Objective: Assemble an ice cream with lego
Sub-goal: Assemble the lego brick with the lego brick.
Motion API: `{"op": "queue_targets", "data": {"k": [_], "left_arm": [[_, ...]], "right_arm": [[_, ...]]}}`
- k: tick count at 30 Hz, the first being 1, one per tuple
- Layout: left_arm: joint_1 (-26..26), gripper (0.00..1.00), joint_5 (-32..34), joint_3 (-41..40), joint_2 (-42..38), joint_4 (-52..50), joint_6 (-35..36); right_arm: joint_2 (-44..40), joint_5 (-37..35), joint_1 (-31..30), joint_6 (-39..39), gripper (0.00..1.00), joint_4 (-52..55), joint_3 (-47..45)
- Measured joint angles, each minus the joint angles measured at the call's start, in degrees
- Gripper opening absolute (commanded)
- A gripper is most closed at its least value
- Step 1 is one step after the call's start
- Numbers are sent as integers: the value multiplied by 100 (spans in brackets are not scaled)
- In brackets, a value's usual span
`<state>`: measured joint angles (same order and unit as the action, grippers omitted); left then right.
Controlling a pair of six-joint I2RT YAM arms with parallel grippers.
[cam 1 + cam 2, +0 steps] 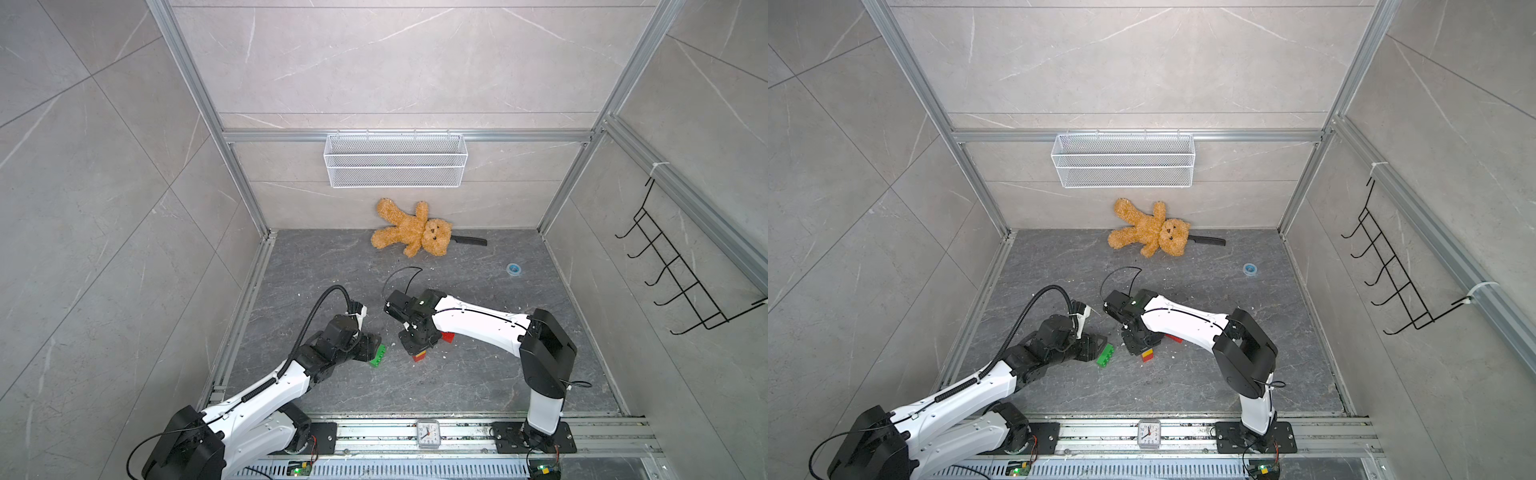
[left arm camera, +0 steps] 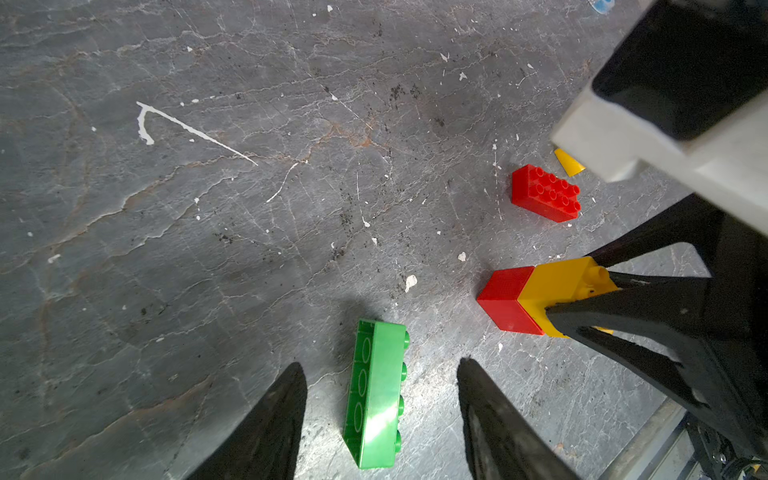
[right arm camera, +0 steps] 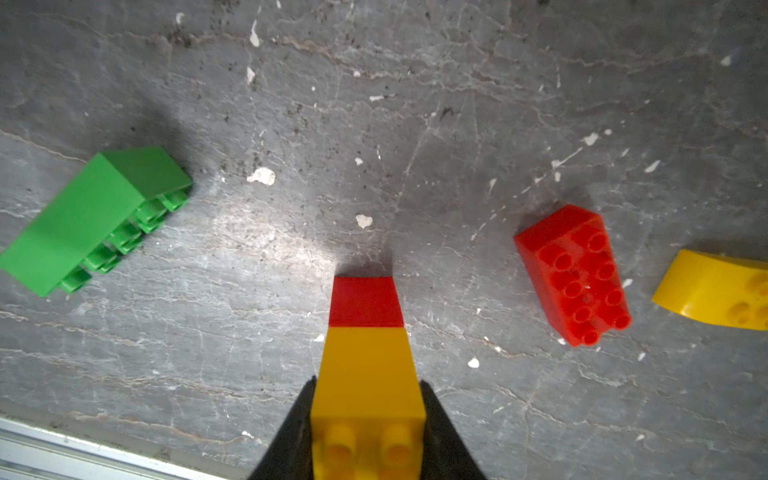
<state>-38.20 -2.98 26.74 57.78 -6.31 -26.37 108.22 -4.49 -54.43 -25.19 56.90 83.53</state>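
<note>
Right now my right gripper (image 3: 367, 384) is clenched on the yellow brick (image 3: 365, 374) of the red-and-yellow stem (image 3: 365, 328). It holds the stem low over the slate floor (image 2: 208, 249) with the small red brick (image 3: 365, 301) pointing away from the jaws; I cannot tell whether that end touches down. I read the hold as a brace, with the yellow studs facing back toward the wrist. My left gripper (image 2: 381, 365) is released, its fingers straddling the green brick (image 2: 376, 395) without touching it, presumably lined up to close on it. That long brick lies on its side, studs turned toward the stem, so it will need turning before it seats. The ice cream is so far only this two-brick stem, sitting between the two arms near the front of the floor. The loose red brick (image 3: 575, 274) and the round-topped yellow brick (image 3: 715, 291) lie just beside each other under the right arm, unjoined.
</note>
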Motion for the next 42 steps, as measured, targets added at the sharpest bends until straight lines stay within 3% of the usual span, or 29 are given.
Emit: {"op": "queue_targets", "data": {"k": [4, 42], "left_arm": [[0, 60, 7, 0, -15, -28, 0], [0, 60, 216, 0, -433, -496, 0]], "right_arm": [[-90, 7, 0, -37, 0, -155, -149], [-107, 382, 160, -83, 0, -723, -651]]}}
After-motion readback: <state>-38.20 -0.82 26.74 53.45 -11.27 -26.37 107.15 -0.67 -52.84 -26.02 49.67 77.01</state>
